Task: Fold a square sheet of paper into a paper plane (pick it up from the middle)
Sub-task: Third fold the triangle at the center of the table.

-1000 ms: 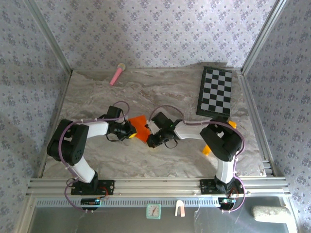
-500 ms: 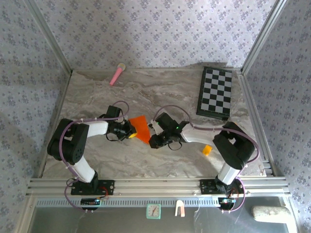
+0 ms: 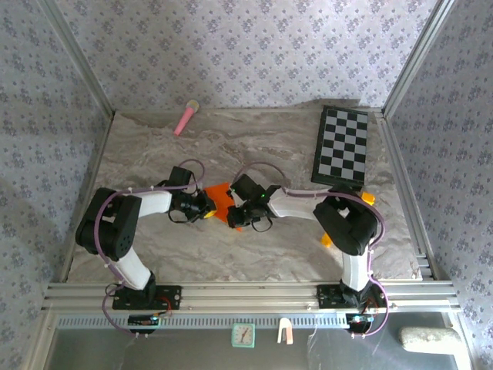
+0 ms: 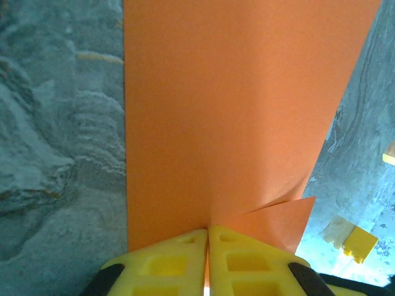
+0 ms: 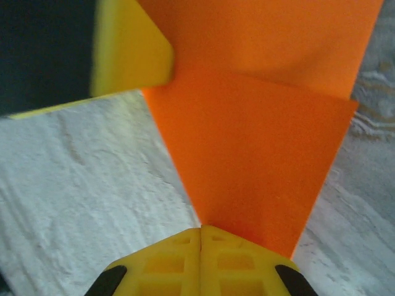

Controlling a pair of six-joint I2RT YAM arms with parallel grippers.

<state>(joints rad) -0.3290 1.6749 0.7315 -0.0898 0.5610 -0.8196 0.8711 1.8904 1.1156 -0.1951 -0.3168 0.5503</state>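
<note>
Near the centre of the top view, the partly folded square sheet of paper (image 3: pixel 219 193) lies on the marbled tabletop (image 3: pixel 154 154) between the two tools, with less of it showing than half a second ago. The left tool (image 3: pixel 207 211) stays where it was, its yellow fingertips (image 4: pixel 176 250) pressed together on the sheet's near edge. The right tool (image 3: pixel 233 220) has slid left onto the sheet and is now clamped on the point of a folded flap, while the right arm (image 3: pixel 347 223), whose elbow reached toward the right edge a moment ago, has drawn back inward.
</note>
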